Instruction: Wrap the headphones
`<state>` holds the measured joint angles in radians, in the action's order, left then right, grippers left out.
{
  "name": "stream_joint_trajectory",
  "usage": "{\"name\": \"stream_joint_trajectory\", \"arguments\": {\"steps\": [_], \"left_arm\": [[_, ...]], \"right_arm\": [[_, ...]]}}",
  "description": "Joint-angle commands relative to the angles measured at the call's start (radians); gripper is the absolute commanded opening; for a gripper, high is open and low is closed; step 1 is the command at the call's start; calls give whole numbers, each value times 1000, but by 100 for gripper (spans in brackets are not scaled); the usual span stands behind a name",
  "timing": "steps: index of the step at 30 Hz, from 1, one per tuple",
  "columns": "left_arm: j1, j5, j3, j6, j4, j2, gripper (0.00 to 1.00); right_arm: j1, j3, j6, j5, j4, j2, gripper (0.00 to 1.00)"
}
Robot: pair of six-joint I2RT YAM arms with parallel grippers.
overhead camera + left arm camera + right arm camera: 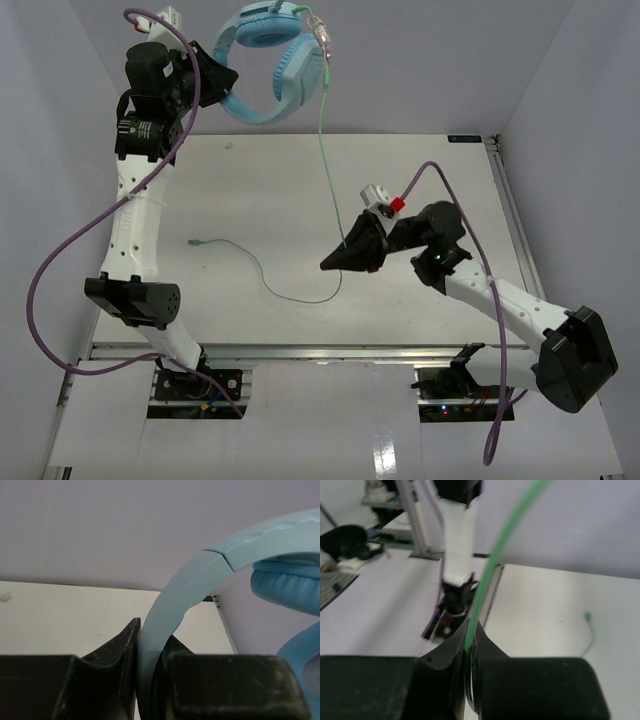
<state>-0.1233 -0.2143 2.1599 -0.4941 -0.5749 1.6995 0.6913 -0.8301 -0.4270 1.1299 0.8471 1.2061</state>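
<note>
The light blue headphones hang in the air at the top of the top view. My left gripper is shut on their headband, with an ear cup to the right in the left wrist view. The thin pale-green cable drops from the headphones to my right gripper, which is shut on it. Beyond that gripper the cable loops over the white table and ends in a plug at the left.
Purple robot cables trail along both arms. The left arm's base shows ahead in the right wrist view. Pale walls close in the table at the back and sides.
</note>
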Motion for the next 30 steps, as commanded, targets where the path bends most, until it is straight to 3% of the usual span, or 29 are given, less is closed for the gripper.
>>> {"name": "stream_joint_trajectory", "arguments": {"steps": [1,4,8,13,16,23,30], "left_arm": [[-32,189,-127,136,96,-76,0],[-73,296,-240,269,132,-96,0],[-165,420,-276,438,130,-69,0],[-238,449,-355,627,131,-47,0],[-295,433,-424,720,131,-46,0],[-334,382,-613,780,166,-111,0],[-334,263,-696,789,185,-174,0]], "right_arm": [[15,-399,829,-377,-1068,42,8],[39,-525,1004,-622,-1295,87,8],[99,-598,1238,-1118,-1365,109,8],[109,-490,1552,-1584,-1135,43,8],[107,-507,1643,-1627,-1063,43,8],[86,-727,1591,-1578,-1086,53,8],[54,-725,1589,-1527,-1093,26,8]]}}
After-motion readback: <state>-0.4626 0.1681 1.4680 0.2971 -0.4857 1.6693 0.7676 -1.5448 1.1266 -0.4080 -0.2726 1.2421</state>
